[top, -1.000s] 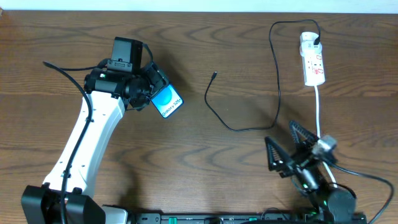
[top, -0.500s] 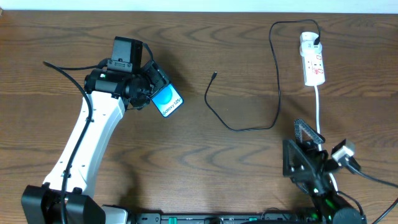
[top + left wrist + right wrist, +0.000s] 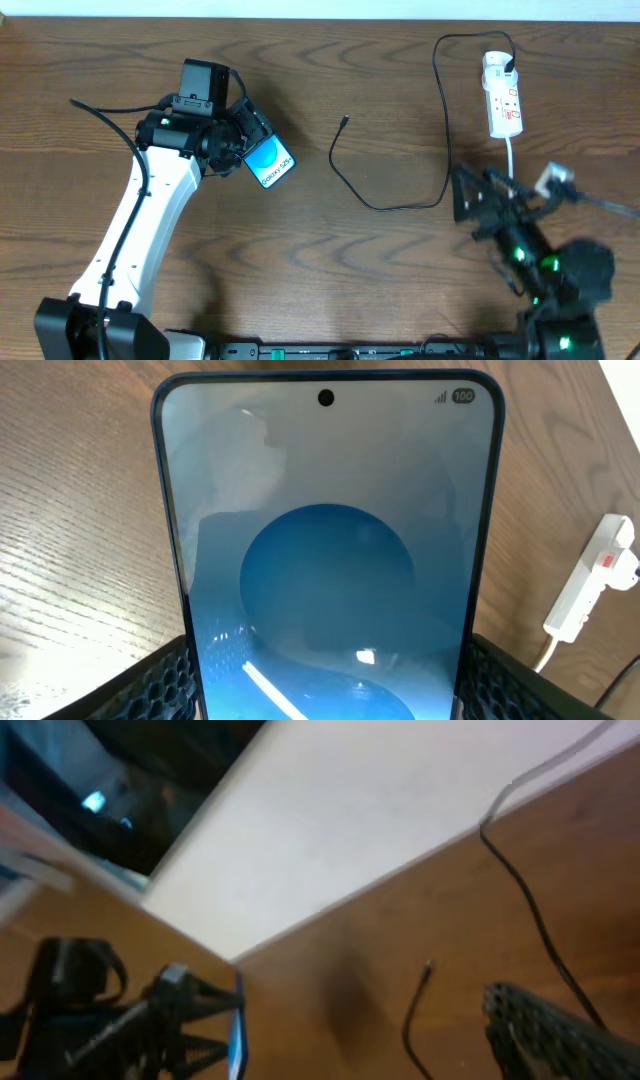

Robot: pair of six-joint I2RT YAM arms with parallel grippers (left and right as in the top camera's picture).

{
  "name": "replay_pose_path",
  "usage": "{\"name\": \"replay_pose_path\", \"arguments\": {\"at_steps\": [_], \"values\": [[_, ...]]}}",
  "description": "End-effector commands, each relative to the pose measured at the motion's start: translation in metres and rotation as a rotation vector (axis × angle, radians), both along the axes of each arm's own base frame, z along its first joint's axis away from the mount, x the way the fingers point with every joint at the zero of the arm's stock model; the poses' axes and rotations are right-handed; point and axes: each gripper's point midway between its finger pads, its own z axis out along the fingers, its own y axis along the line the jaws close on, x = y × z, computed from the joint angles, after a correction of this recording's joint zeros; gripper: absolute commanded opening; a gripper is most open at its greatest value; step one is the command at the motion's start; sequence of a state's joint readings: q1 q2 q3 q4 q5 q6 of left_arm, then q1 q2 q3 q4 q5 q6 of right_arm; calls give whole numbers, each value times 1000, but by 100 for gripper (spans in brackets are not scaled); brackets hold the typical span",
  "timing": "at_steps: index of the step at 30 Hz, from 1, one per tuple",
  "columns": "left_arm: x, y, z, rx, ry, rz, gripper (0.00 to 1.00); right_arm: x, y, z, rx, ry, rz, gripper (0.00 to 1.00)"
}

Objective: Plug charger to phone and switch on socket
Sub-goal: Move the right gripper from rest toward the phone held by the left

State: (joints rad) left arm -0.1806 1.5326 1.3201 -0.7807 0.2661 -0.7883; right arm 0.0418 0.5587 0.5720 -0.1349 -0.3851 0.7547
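Note:
The phone (image 3: 270,162), blue screen up, is held off the table at the left, with my left gripper (image 3: 252,147) shut on its lower end. In the left wrist view the phone (image 3: 330,550) fills the frame between both fingers (image 3: 160,682). The charger (image 3: 443,120) is a thin black cable that runs from its adapter (image 3: 510,68) in the socket (image 3: 503,97) and loops across the table to its plug (image 3: 344,121), which lies free mid-table. My right gripper (image 3: 476,192) hovers open beside the cable's loop, nothing in it. The right wrist view shows the plug (image 3: 427,967) and one finger (image 3: 540,1030).
The socket's white cord (image 3: 512,160) runs down toward my right arm. The far table edge meets a pale wall (image 3: 400,810). My left arm (image 3: 140,230) stretches over the table's left side.
My right arm has swung up from the front edge toward the cable loop, its gripper still open. The left arm and the phone have not moved.

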Motion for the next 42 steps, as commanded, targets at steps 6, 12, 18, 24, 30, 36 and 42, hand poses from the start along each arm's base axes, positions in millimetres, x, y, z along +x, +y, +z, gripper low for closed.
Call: {"name": "replay_pose_path", "arguments": {"at_steps": [6, 12, 18, 24, 30, 36, 42], "values": [[-2, -11, 14, -82, -12, 1, 47, 37, 28, -33, -34, 298, 100, 99], [-5, -17, 16, -119, 0, -5, 47, 40, 50, -96, -139, 640, 142, 99], [-7, -25, 18, -165, 12, -24, 47, 59, 88, -105, -173, 647, 301, 99], [-10, -35, 23, -229, 25, -35, 47, 86, 123, -92, -77, 526, 374, 98], [-5, -45, 33, -305, 7, -41, 47, 79, 186, -91, -123, 409, 533, 93], [4, -47, 40, -334, -27, -29, 47, 71, 202, -92, -157, 388, 545, 93], [11, -45, 44, -364, -36, 18, 47, 69, 219, -75, -176, 270, 594, 89]]}}
